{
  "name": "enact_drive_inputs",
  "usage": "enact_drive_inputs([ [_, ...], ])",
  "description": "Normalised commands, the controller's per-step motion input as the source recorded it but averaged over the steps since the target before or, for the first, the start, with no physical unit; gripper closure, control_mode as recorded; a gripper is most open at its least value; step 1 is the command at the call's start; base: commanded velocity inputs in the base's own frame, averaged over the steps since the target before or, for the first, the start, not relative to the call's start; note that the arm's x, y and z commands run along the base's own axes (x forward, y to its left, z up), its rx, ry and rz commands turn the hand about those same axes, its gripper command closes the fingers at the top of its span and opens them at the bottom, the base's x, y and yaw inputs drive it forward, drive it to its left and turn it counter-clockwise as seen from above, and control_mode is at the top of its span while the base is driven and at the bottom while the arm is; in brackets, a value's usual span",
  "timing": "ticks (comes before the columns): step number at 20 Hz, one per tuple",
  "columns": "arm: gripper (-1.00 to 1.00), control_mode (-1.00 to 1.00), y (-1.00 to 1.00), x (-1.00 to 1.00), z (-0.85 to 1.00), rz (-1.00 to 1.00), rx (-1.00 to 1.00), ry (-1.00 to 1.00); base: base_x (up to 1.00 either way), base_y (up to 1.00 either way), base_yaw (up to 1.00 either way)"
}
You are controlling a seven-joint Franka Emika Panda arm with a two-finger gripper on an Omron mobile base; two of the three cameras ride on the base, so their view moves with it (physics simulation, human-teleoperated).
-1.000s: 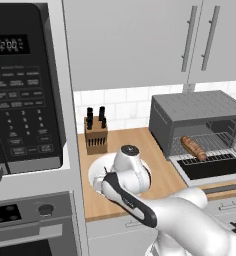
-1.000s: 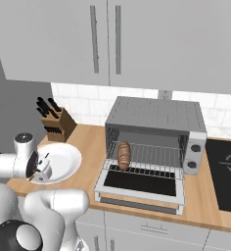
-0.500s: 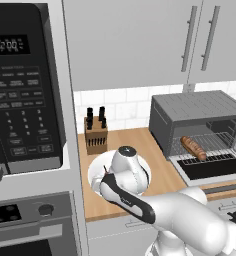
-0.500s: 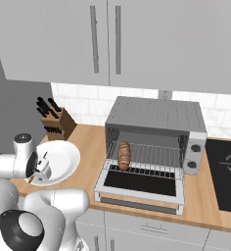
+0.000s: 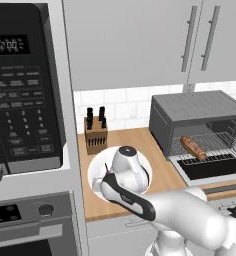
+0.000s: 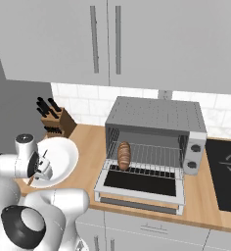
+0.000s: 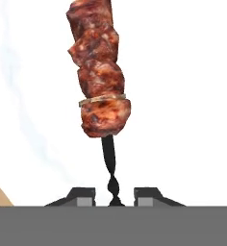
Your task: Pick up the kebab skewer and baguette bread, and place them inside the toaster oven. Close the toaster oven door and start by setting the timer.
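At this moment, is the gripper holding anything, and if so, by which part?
The gripper is shut on the kebab skewer, pinching its bare dark stick end just below the meat chunks, over the white plate.

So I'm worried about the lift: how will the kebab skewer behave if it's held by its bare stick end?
The kebab skewer probably stays stiff, since its stick looks straight. With the meat chunks bunched away from the gripper, it may sag or pivot downward. The stick is thin, so it could twist or slip between the fingertips over the white plate.
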Motion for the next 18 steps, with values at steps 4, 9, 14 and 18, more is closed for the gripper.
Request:
enact_drive_inputs([
  [4, 1.0, -1.0, -0.05, 0.0, 0.36, 0.0, 0.0, 0.0, 0.0, 0.0, 0.0],
  [9, 1.0, -1.0, -0.34, -0.18, 0.79, 0.07, 0.0, 0.0, 0.0, 0.0, 0.0],
  [14, 1.0, -1.0, -0.66, -0.25, 0.68, 0.13, 0.0, 0.0, 0.0, 0.0, 0.0],
  [18, 1.0, -1.0, -0.75, -0.05, 0.69, 0.09, 0.0, 0.0, 0.0, 0.0, 0.0],
])
